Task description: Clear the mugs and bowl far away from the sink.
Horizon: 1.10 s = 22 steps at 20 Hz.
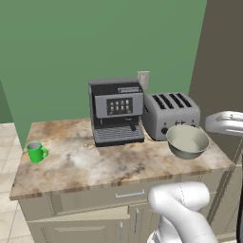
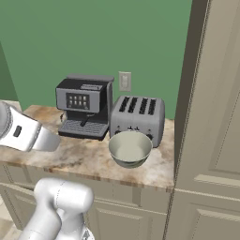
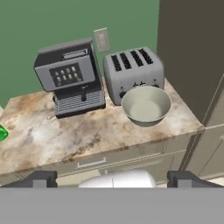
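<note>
A bright green mug [image 1: 35, 152] stands near the left end of the marbled counter [image 1: 95, 163]; the hand view catches just its edge [image 3: 2, 132]. The wide bowl [image 1: 188, 141] [image 2: 130, 148] [image 3: 146, 105], cream inside and grey outside, sits upright at the counter's right end, in front of the toaster. My gripper [image 3: 113, 179] hangs back from the counter's front edge and above it, facing the bowl and the appliances. Its dark fingertips [image 3: 41, 178] stand wide open with nothing between them. The sink is out of view.
A black and grey coffee machine [image 1: 116, 110] [image 2: 84, 105] [image 3: 70, 76] and a grey four-slot toaster [image 1: 171, 114] [image 2: 137, 117] [image 3: 133, 70] stand along the green back wall. A tall beige cabinet [image 2: 211, 117] closes off the counter's right end. Drawers [image 1: 129, 194] run below the counter.
</note>
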Tool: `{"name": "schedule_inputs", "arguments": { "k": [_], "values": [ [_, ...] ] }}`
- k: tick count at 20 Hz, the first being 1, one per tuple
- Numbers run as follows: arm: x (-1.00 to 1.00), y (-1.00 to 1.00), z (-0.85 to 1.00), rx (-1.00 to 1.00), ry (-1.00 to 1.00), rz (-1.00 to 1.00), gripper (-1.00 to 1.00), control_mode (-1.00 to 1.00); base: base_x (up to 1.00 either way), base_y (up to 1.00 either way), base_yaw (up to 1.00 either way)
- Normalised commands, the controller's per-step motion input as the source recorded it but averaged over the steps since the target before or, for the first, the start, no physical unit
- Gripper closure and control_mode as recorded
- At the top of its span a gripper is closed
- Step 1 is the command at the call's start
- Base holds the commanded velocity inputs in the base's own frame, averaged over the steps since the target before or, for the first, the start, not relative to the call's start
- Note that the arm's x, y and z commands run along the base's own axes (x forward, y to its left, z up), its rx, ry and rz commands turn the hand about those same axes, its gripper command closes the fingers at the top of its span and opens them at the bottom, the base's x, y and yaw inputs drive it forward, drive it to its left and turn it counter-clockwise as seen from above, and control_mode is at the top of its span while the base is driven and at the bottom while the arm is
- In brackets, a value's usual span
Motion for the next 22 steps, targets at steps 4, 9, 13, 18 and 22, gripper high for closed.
{"name": "schedule_inputs", "arguments": {
  "k": [4, 9, 13, 18, 22],
  "values": [
    [0.00, 0.00, 0.00, 0.00, 0.00, 0.05, -1.00, 1.00, -0.01, 0.00, 0.02],
    [0.00, 0.00, 0.00, 0.00, 0.00, 0.00, -1.00, 1.00, -0.19, -0.53, 0.03],
    [0.00, 0.00, 0.00, 0.00, 0.00, 0.00, -1.00, 1.00, -0.59, -0.58, 0.00],
    [0.00, 0.00, 0.00, 0.00, 0.00, 0.00, -1.00, 1.00, -1.00, -0.12, 0.00],
    [0.00, 0.00, 0.00, 0.00, 0.00, 0.00, -1.00, 1.00, -1.00, 0.89, 0.03]
  ]
}}
